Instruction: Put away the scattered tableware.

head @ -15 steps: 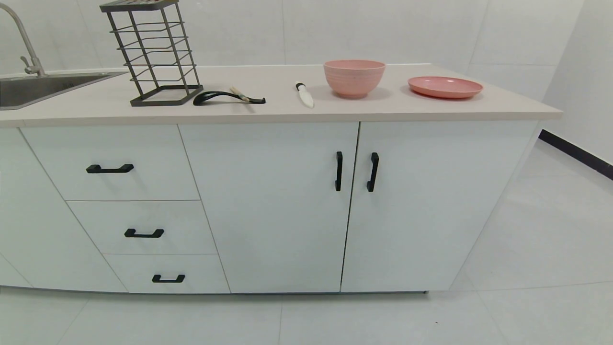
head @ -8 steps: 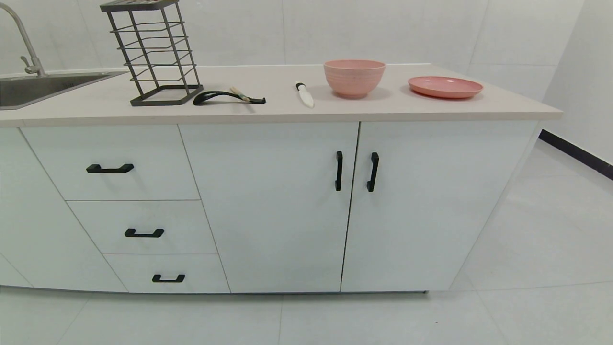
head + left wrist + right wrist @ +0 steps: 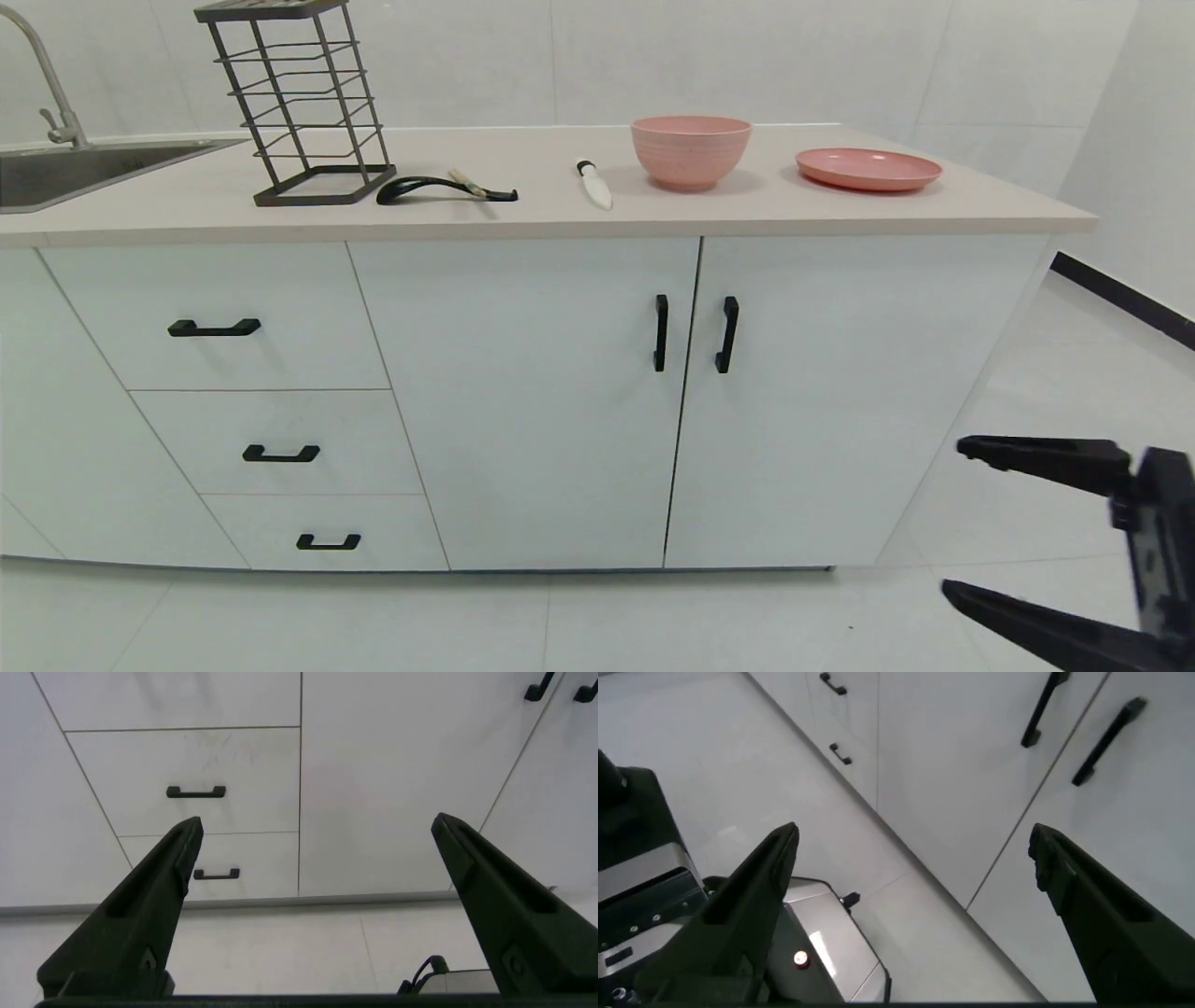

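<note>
Well, the right claw [image 3: 952, 518] is wide open and holds nothing. It hangs low, down in front of the white cupboard. The left claw [image 3: 318, 826] is wide open too, with nothing in it, and it faces the low drawers [image 3: 196, 791].

All the tableware sits on the counter [image 3: 560, 217], high above the right claw. The pink plate [image 3: 868, 169] is the nearest thing to it. The pink bowl [image 3: 691, 151] is a bit farther off. Then come the white knife [image 3: 594, 184], the black spoon [image 3: 439, 189] and the wire rack [image 3: 308, 103], which is the farthest.

What could go wrong? I think the right claw could bump the edge of the counter on its way up, because it starts below it. It could also catch a black door handle [image 3: 726, 334]. The plate is flat and thin, so a push could make it slide. The bowl is round and smooth and could slip out of a loose grip. The knife has a sharp end, and it could spin away if it is poked.

Some things are hard to see. The back of the right claw is cut off at the side. A little pale stick [image 3: 465, 182] lies behind the spoon, and I cannot tell what it is. The doors are shut, so the inside of the cupboard is hidden. The inside of the bowl is hidden as well.
</note>
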`<state>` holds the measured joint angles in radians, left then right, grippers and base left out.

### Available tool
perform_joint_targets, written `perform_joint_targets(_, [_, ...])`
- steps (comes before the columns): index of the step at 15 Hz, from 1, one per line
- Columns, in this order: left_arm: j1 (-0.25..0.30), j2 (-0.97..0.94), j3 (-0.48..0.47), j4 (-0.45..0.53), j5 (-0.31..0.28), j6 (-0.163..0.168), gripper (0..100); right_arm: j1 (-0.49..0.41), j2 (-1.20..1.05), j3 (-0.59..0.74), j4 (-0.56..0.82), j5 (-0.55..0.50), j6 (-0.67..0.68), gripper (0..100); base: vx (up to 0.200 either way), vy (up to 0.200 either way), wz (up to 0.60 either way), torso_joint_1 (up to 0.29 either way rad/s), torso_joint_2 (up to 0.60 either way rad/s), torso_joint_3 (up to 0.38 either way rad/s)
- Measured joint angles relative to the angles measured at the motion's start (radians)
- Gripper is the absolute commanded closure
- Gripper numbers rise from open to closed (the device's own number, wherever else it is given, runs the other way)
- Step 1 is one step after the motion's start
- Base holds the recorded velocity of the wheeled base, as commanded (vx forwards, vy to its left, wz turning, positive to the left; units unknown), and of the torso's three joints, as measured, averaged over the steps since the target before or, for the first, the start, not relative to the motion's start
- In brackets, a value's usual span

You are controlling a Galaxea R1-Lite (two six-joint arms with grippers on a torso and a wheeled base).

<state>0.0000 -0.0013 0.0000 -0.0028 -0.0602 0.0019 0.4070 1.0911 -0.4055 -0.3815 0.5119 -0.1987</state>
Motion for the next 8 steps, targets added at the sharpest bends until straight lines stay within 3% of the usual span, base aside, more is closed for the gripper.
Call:
perform_joint_targets(5, [0.0,0.0,0.0,0.001,0.003,0.006,0,0.033,0.406,-0.02,-0.391,0.016,-0.008,0,0.0,0.0,0.0,0.0,0.0,0.0])
perform_joint_targets(8, [0.0,0.0,0.0,0.0,0.004,0.008,0,0.017,0.624,-0.08,-0.545,0.023,-0.015,0,0.0,0.0,0.0,0.0,0.0,0.0])
